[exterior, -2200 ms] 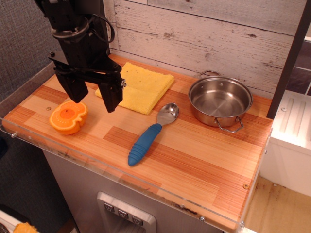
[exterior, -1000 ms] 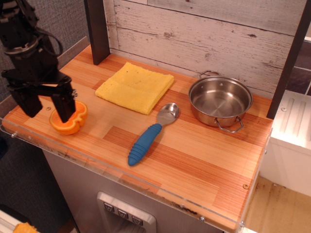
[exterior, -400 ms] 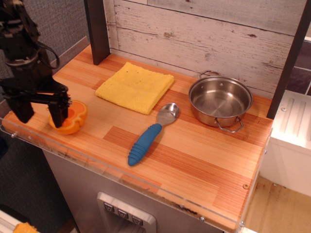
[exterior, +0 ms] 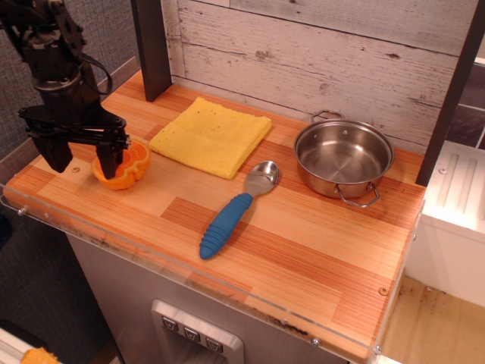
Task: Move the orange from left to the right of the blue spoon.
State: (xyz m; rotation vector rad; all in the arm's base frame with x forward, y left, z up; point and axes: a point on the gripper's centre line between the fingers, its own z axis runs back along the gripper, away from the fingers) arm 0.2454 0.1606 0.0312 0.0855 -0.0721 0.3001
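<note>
The orange (exterior: 135, 165) is a glossy toy half near the left end of the wooden table (exterior: 303, 243), close to the yellow cloth's left corner. My gripper (exterior: 85, 159) is open, with the jaws spread wide. Its right finger (exterior: 114, 155) stands in front of the orange's left part and hides it. Its left finger (exterior: 57, 155) is well clear of the orange on the left. The orange rests on the table and does not hang on the finger. The blue spoon (exterior: 227, 220) lies to the right, blue handle toward the front, metal bowl toward the back.
A flat yellow cloth (exterior: 211, 135) lies behind the spoon. A steel pot (exterior: 343, 158) with two handles stands at the back right. A dark post (exterior: 151, 45) rises at the back left. A clear plastic lip runs along the table's front edge (exterior: 189, 274).
My gripper came down left of the cloth, then moved back and to the right. The orange shifted with it, away from the front edge toward the yellow cloth.
</note>
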